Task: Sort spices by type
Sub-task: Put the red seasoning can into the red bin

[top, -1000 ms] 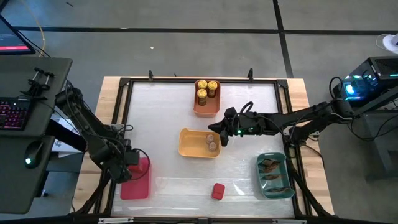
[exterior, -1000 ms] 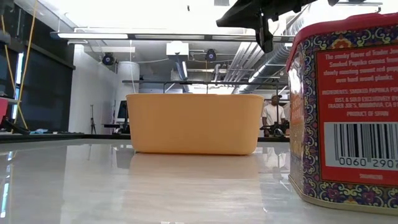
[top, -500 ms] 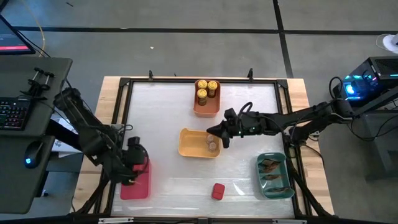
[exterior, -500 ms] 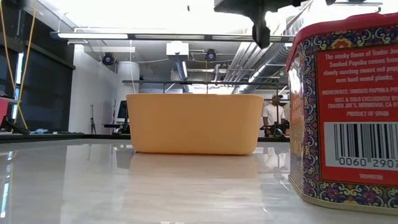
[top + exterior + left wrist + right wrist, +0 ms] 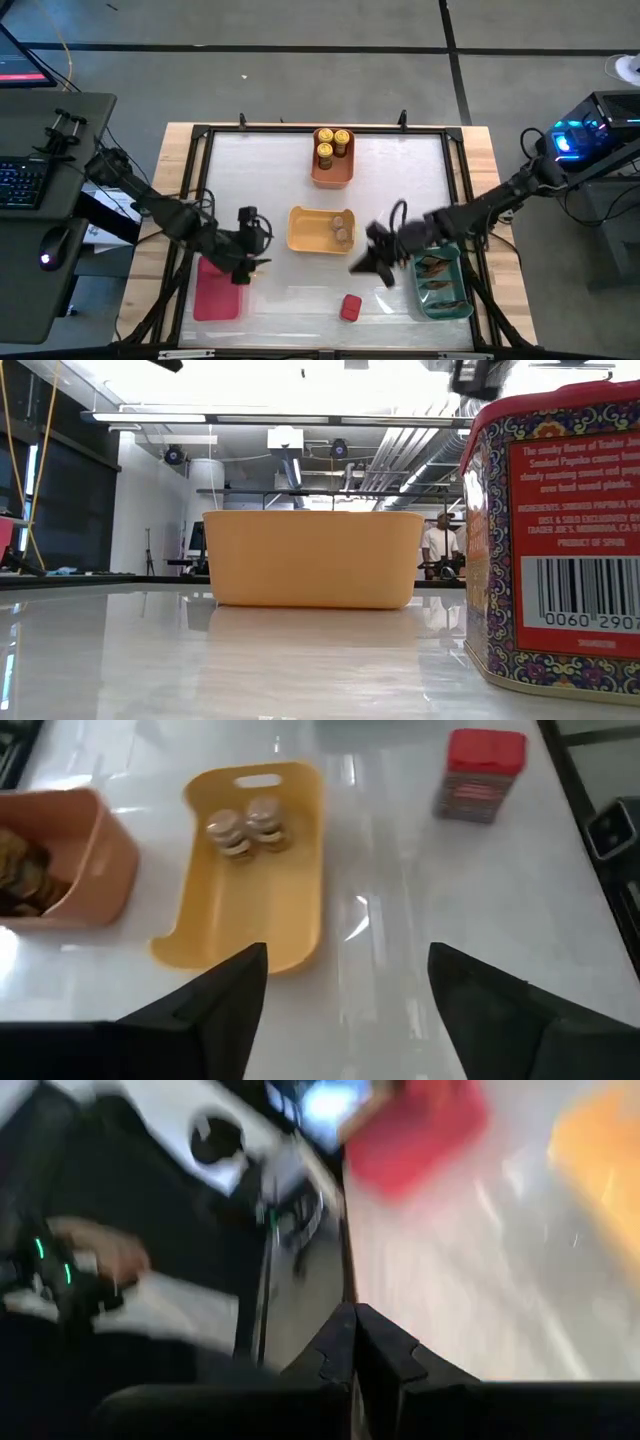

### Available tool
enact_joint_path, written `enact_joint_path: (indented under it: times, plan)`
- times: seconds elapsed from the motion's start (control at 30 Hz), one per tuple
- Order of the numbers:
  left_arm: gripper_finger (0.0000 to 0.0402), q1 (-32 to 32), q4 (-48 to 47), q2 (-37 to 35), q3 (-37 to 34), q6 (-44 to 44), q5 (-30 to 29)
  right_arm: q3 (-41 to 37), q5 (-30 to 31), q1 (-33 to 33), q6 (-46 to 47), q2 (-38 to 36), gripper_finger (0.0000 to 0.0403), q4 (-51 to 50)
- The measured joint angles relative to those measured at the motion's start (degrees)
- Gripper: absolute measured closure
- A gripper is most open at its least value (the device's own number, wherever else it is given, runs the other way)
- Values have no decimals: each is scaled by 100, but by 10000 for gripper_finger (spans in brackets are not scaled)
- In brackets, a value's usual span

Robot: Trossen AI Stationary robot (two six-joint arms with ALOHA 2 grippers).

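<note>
A red tin (image 5: 350, 306) stands alone on the table near the near edge; it looms at the right of the low view as the red tin (image 5: 560, 540) and shows in the left wrist view as the red tin (image 5: 483, 775). Two grey-brown jars (image 5: 341, 228) stand in the yellow bin (image 5: 310, 232). Three yellow-lidded jars (image 5: 333, 143) stand in the orange bin (image 5: 332, 172). Brownish packets (image 5: 437, 268) lie in the teal bin (image 5: 440, 300). My left gripper (image 5: 256, 243) is open, left of the yellow bin. My right gripper (image 5: 362, 265) is shut, above and right of the tin.
A red bin (image 5: 217, 292) sits at the near left corner, beside my left arm. Bare table lies between the yellow bin and the near edge. A black frame (image 5: 200, 140) rings the table. A person (image 5: 437, 545) stands far back in the room.
My left gripper has swung from over the red bin toward the table's right, to just left of the yellow bin. My right gripper has left the yellow bin and moved toward the near edge, closer to the red tin. The two jars stay in the yellow bin.
</note>
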Motion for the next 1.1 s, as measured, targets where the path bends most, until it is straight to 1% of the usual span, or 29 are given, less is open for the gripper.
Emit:
enact_joint_path:
  times: [0.1,0.17,0.27,0.37,0.4,0.5,0.57,0.67,0.73,0.83,0.93,1.0,1.1]
  plan:
    - [170,163,-139,-301,0,-78,10,0,182,581,616,2,403,-559]
    - [203,255,-141,-594,0,-79,3,5,313,872,1040,2,403,-876]
    - [278,391,-151,-997,0,-123,-255,241,235,1166,1511,210,403,-1694]
    - [370,534,-176,-1277,0,-142,-642,668,-193,1266,1478,727,403,-2328]
    - [385,579,-174,-1334,0,-200,-748,842,-321,1262,1371,948,403,-2480]
    - [389,679,-191,-1423,2,-388,-919,1401,-550,1221,893,1657,403,-2967]
    - [397,696,-195,-1423,2,-445,-958,1772,-599,1192,531,2105,403,-3296]
    - [398,676,-206,-1418,2,-581,-948,2278,-751,1128,181,2642,403,-3828]
    - [400,614,-330,-1418,2,-746,-835,2571,-810,1104,54,2928,403,-4169]
    - [401,359,-826,-1405,2,-1135,-675,2945,-808,1061,-226,3228,403,-4298]
    - [401,-17,-1293,-1374,-76,-1590,-668,3246,-688,976,-554,3478,403,-4281]
    - [401,-287,-1344,-1378,-280,-1937,-682,3391,-556,874,-755,3624,403,-4287]
    - [401,-655,-1113,-1372,-734,-2496,-707,3603,-358,656,-1160,3823,403,-4260]
